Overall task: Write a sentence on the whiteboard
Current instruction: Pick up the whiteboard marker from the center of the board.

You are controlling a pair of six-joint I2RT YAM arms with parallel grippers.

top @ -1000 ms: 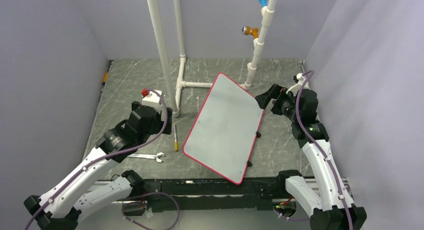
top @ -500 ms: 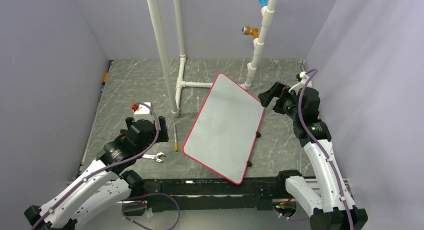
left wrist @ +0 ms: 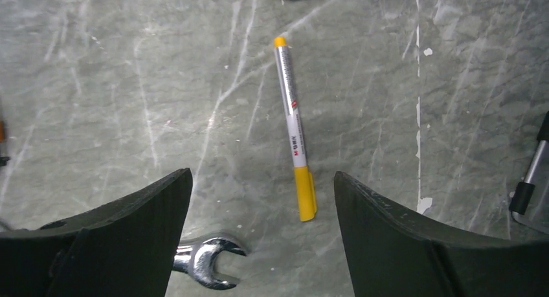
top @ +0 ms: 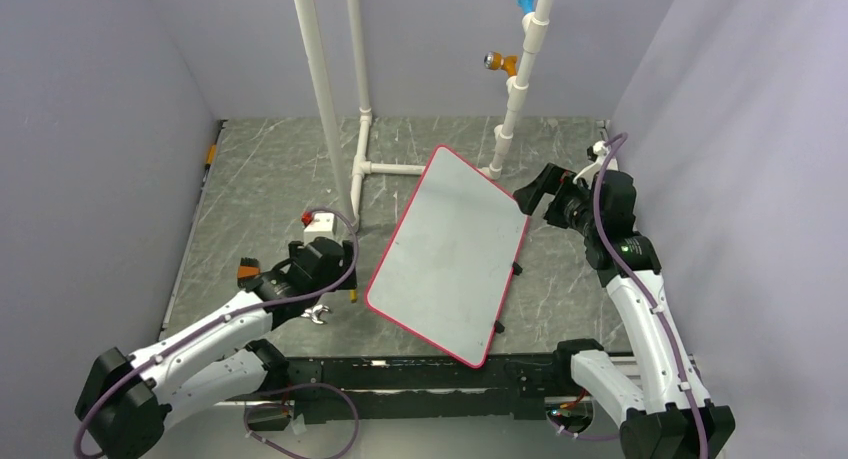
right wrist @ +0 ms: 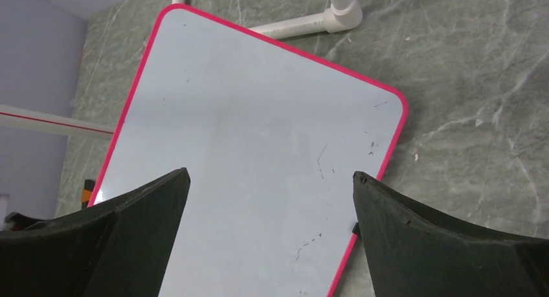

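Observation:
The whiteboard [top: 450, 254] lies flat and slanted in the middle of the table, pale grey with a thin red rim. No sentence shows on it, only faint dark specks [right wrist: 320, 158]. A marker [left wrist: 294, 125] with a white barrel and a yellow cap lies on the table left of the board. My left gripper [left wrist: 262, 174] hangs open just above it, the cap end lying between the fingers; from above only the marker's yellow tip [top: 352, 297] shows under my left gripper [top: 335, 264]. My right gripper [right wrist: 270, 174] is open and empty above the board's far right corner [top: 530, 194].
A steel wrench [left wrist: 207, 261] lies by my left finger, close to the marker [top: 315, 314]. A white pipe frame [top: 385, 167] with upright pipes [top: 320, 99] stands behind the board. Grey walls close in both sides.
My left arm has dropped low over the marker. The right gripper has barely moved and the board lies as before.

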